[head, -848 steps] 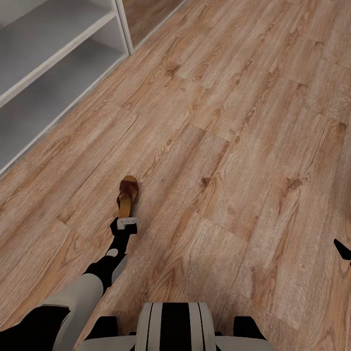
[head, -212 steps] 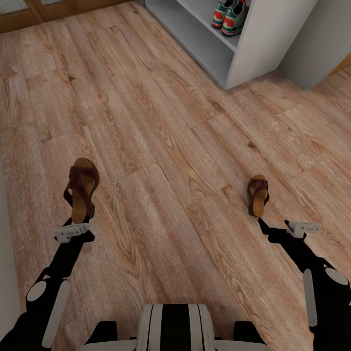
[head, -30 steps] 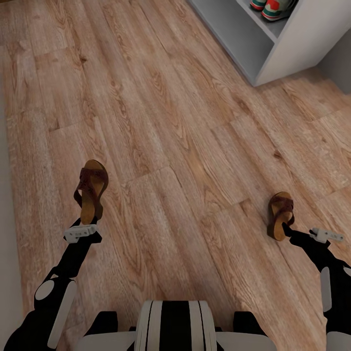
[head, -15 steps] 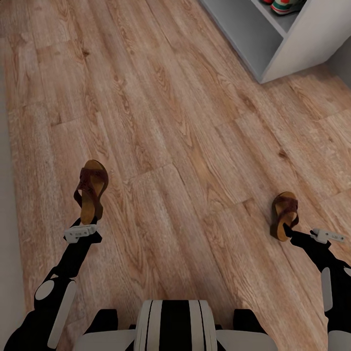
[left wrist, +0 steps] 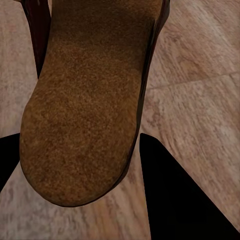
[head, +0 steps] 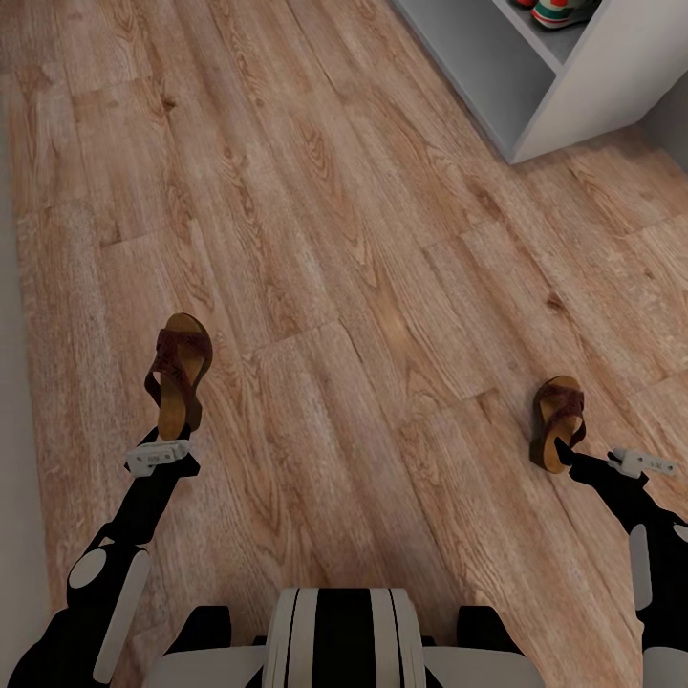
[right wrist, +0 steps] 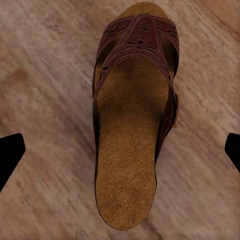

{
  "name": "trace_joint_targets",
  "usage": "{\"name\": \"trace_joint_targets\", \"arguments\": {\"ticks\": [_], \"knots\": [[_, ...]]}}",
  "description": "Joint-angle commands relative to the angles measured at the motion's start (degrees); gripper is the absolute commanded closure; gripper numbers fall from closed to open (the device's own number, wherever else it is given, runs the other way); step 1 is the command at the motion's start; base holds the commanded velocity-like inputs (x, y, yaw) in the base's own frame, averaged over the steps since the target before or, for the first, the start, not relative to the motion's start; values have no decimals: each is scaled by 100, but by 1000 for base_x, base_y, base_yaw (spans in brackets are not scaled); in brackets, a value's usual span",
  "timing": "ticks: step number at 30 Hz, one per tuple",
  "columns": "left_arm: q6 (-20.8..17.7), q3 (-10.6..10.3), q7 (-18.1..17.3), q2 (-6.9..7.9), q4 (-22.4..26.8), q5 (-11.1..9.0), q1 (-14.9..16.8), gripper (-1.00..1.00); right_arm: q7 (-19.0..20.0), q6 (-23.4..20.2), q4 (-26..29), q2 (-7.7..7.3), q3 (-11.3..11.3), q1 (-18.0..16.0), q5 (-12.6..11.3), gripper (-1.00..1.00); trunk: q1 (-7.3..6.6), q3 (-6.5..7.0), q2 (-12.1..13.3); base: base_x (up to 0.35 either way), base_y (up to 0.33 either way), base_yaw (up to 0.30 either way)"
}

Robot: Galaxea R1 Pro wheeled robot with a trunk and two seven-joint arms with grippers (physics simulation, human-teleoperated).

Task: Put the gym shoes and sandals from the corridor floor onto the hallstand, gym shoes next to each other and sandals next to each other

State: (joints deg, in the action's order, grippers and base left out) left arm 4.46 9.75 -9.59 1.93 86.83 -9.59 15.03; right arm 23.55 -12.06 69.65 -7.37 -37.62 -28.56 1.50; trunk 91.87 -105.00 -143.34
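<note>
Left sandal (head: pixel 179 376) was held off the corridor floor (head: pixel 363 287) by its heel end, toe pointing away from the robot; the left gripper (head: pixel 161 449) had its jaws pinching the heel, and in the left wrist view the tan footbed (left wrist: pixel 85 105) sat between the two dark fingers (left wrist: pixel 175 200), pressed against them. Right sandal (head: pixel 556 422) lay flat on the floor planks, toe away, dark brown strap with punched flower pattern (right wrist: pixel 137 42) over a tan footbed. The right gripper (head: pixel 571 459) was just behind its heel with jaws spread wide; the right wrist view showed one fingertip (right wrist: pixel 10 155) at either edge, well clear of the sandal's sides. No brand, label or writing could be read on either sandal. Both arms reached forward and down, left forearm angled inward toward its sandal, right forearm angled inward toward the other. At the far right stood the hallstand (head: pixel 573 96), grey-white, with the gym shoes (head: pixel 564 10) on its shelf, only their green-and-red ends visible at the frame's edge.
</note>
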Motion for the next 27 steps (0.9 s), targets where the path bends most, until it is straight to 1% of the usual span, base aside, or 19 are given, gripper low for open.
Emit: {"name": "trace_joint_targets", "arguments": {"ticks": [1, 6, 16, 27], "knots": [[3, 1, -7, 0, 0, 19, 0, 100, -2, 0, -1, 0, 0, 0, -2, -100, 0, 0, 0, 0, 0, 1], [3, 1, -7, 0, 0, 19, 0, 100, -6, 1, -47, -1, 0, -25, -15, -100, 0, 0, 0, 0, 0, 0], [3, 1, -6, 0, -13, 19, 3, 100, -8, -5, -370, -47, -30, -224, -49, -100, 0, 0, 0, 0, 0, 0], [4, 1, -4, 0, -38, 19, 7, 100, -1, -7, -436, -76, -80, -260, -57, -100, 0, 0, 0, 0, 0, 0]]}}
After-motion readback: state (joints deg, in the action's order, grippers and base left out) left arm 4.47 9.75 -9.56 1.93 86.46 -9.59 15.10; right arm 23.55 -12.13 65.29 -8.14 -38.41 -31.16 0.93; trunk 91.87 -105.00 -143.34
